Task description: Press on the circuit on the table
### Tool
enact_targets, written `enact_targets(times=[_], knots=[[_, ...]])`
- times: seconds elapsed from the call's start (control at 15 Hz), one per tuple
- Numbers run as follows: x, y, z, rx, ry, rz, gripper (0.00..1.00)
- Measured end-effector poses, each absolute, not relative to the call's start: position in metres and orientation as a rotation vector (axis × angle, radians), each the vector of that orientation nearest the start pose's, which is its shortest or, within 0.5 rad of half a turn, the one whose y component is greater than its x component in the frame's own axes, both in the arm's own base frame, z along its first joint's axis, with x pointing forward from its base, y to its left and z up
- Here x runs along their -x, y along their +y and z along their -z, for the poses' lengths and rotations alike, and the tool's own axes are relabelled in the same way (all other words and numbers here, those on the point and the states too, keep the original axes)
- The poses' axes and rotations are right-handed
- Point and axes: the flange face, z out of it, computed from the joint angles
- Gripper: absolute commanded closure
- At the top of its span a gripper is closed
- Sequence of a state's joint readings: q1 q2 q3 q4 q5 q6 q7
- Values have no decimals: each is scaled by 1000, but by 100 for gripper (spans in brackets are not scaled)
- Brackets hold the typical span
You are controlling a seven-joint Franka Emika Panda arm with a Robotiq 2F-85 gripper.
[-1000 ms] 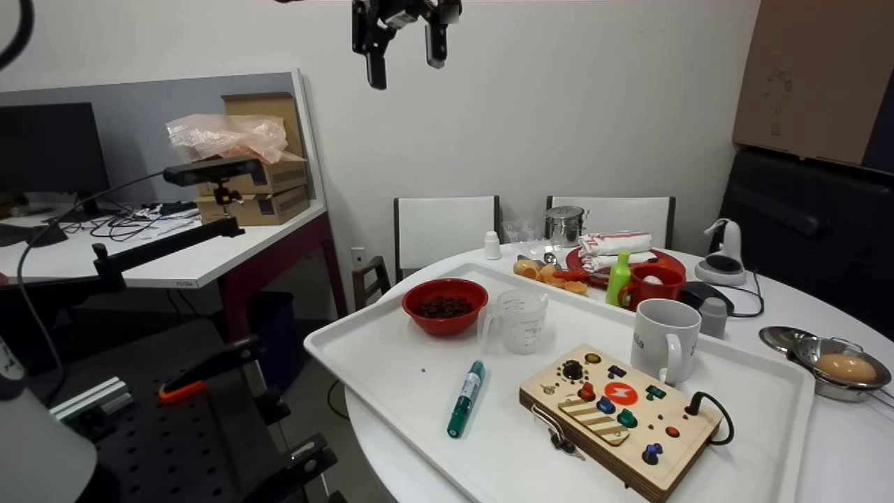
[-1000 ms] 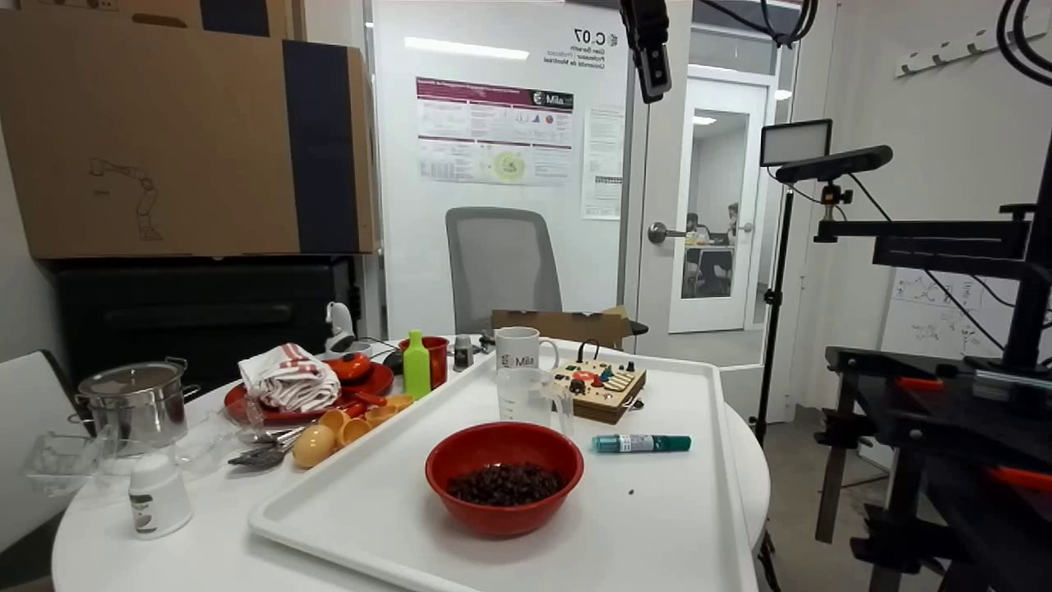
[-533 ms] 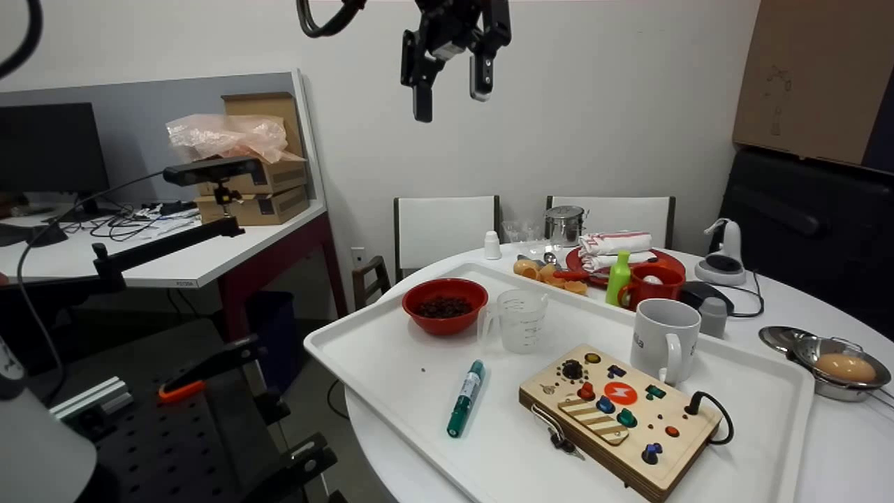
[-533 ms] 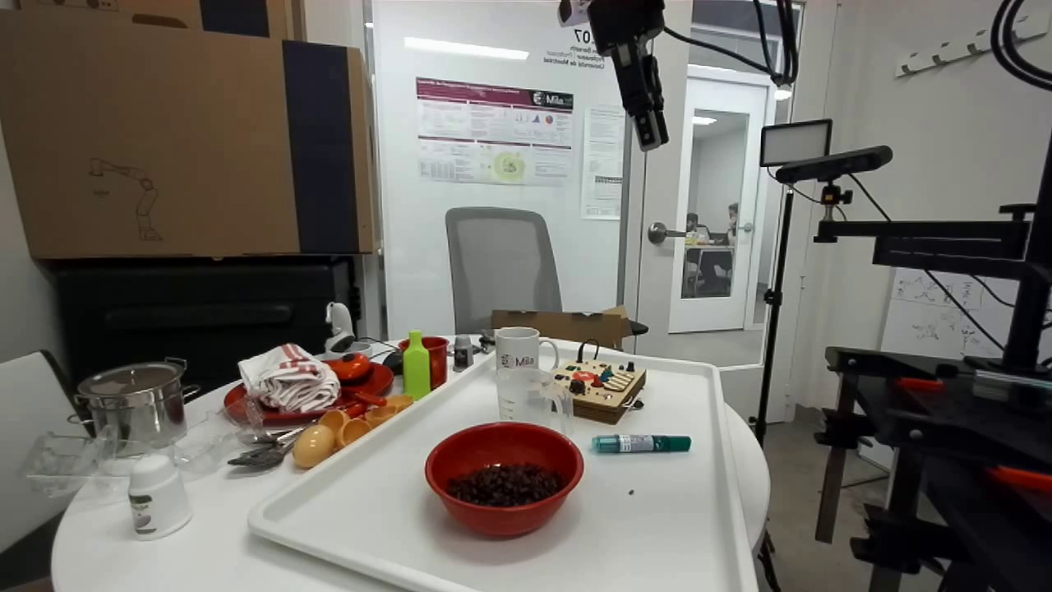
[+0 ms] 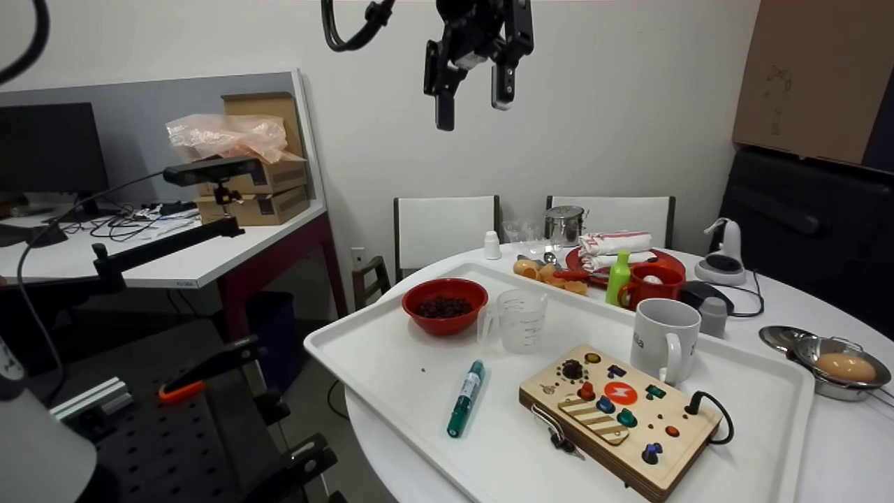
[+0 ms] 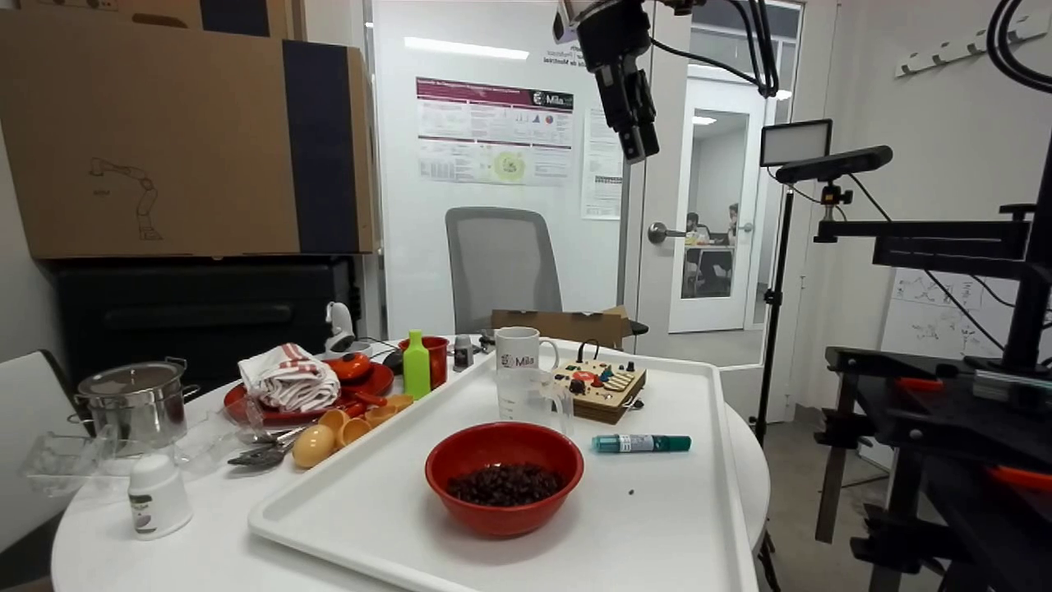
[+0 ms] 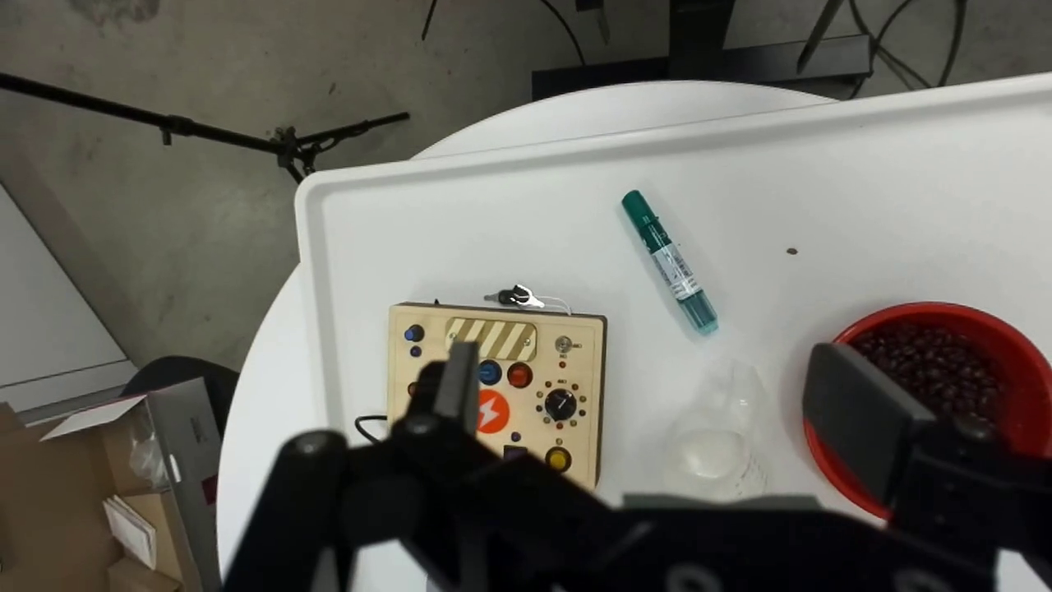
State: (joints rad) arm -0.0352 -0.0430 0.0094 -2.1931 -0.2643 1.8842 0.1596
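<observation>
The circuit (image 5: 606, 399) is a light-wood box with coloured knobs and buttons and a black wire. It lies on a white tray (image 5: 391, 370) with a raised rim, on the round white table (image 5: 848, 447). It also shows in an exterior view (image 6: 604, 399) and the wrist view (image 7: 534, 415). My gripper (image 5: 473, 110) is open and empty, high above the tray, also in an exterior view (image 6: 642, 154). In the wrist view the gripper (image 7: 643, 366) has its jaws wide apart. The left finger (image 7: 457, 382) hides part of the circuit; the right one overlaps the bowl.
A white mug (image 5: 663, 339) stands close behind the circuit. A clear measuring cup (image 5: 522, 325), a red bowl (image 5: 447, 323) of dark beans and a green marker (image 5: 466, 399) are on the tray. A green bottle (image 5: 618, 279) and a red plate (image 6: 308, 411) stand beyond the tray.
My gripper has moved lower in both exterior views, and to the right in an exterior view. More of the arm is in sight. It stays open; the objects have not moved.
</observation>
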Motion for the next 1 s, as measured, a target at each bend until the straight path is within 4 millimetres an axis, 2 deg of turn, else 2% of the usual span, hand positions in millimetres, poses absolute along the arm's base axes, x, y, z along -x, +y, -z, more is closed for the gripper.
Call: enact_targets(times=[0.27, 0.47, 0.6, 0.8, 0.93, 1.0], knots=[[-497, -33, -382, 3369, 178, -391, 0], [-508, -47, -361, 3347, 358, -337, 0], [-517, -70, -342, 3309, 517, -317, 0], [-532, -117, -311, 3228, 767, -301, 0], [-539, -148, -291, 3140, 867, -339, 0], [-543, -162, -280, 3093, 856, -359, 0]])
